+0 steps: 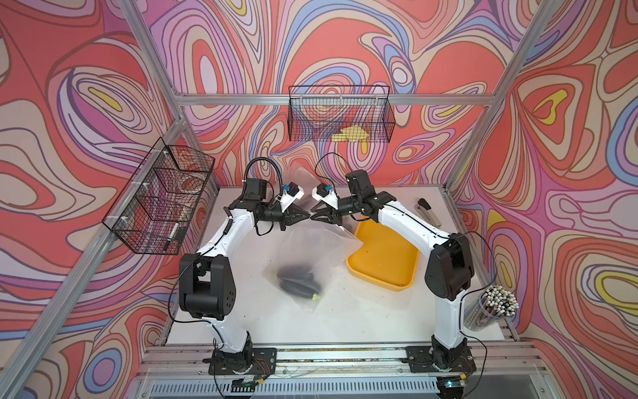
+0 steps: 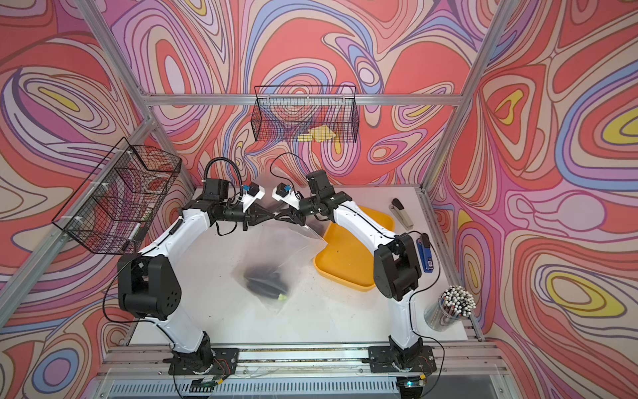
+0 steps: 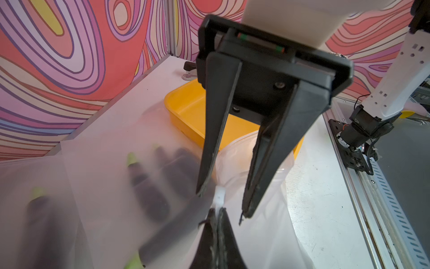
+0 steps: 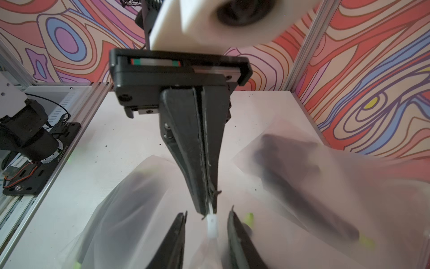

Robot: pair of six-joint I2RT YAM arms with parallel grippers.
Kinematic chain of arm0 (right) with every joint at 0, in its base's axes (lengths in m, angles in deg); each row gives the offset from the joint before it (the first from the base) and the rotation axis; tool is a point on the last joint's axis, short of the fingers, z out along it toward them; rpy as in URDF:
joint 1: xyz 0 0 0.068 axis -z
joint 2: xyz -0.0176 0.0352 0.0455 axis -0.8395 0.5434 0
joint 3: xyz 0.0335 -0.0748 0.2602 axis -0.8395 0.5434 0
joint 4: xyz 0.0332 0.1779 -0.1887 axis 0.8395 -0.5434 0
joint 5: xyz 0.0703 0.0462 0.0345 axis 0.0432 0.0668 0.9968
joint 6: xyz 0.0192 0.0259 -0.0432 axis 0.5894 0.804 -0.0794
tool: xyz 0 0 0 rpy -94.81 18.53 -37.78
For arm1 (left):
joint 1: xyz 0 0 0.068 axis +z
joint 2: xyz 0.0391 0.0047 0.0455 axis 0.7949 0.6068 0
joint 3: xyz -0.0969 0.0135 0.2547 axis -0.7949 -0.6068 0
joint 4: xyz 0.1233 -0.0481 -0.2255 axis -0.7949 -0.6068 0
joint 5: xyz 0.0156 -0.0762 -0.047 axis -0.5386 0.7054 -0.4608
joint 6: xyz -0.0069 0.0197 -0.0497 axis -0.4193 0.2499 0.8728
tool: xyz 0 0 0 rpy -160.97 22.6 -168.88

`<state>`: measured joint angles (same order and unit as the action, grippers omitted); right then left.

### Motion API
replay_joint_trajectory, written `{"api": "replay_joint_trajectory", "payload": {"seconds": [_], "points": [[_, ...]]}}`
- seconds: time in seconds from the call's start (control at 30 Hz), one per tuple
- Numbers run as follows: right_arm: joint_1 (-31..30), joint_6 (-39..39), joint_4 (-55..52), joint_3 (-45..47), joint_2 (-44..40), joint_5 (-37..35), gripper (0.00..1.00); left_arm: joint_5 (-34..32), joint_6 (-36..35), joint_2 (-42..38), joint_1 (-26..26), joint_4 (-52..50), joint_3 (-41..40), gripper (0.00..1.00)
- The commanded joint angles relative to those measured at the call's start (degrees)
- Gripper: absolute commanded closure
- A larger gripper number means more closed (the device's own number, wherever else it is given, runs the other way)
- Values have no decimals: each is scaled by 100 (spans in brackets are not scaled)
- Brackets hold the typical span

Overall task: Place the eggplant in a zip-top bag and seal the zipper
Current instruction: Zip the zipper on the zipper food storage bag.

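the zip-top bag [image 1: 310, 248] hangs just beside the yellow tray [image 1: 386, 255], its upper edge raised above the bench [image 1: 362, 311] and its lower part resting on it. the eggplant [image 1: 298, 276] lies inside the bag at its bottom, dark with a green stem end, near the tray. the left gripper [image 1: 304, 217] is clenched on the bag's top edge, right next to the white zipper slider [image 3: 220, 194]. the right gripper [image 1: 317, 218] faces it tip to tip, released, its jaws standing apart on either side of the slider without pinching it. beyond the tray lies a stapler [image 1: 428, 210].
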<state>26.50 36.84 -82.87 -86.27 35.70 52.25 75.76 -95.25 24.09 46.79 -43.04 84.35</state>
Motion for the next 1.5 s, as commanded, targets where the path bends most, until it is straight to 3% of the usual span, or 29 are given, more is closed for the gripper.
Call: {"api": "replay_joint_trajectory", "payload": {"seconds": [0.0,0.17,0.2,0.27,0.4,0.77,0.87,1.1,1.47], "points": [[-35,-73,-246,-124,135,28,74,119,-154,-124,31,-37,-4,100],[-35,-16,-200,-181,169,64,88,121,-184,-127,31,-69,-4,100],[-40,6,-187,-173,170,82,87,117,-184,-117,31,-78,3,100],[-35,77,-131,-158,148,82,75,102,-221,-107,31,-157,30,100],[-35,152,118,-17,52,96,74,141,-228,-116,31,-168,31,100],[-37,73,-75,-37,26,157,99,-9,-174,-78,31,-158,57,100],[-31,32,-268,59,-57,30,100,-493,283,-82,46,234,-10,100],[-26,209,-65,882,-620,-253,100,-920,937,-144,149,895,-196,100],[174,306,-244,1524,-1056,-517,100,-1370,1412,-219,361,1542,-373,100]]}}
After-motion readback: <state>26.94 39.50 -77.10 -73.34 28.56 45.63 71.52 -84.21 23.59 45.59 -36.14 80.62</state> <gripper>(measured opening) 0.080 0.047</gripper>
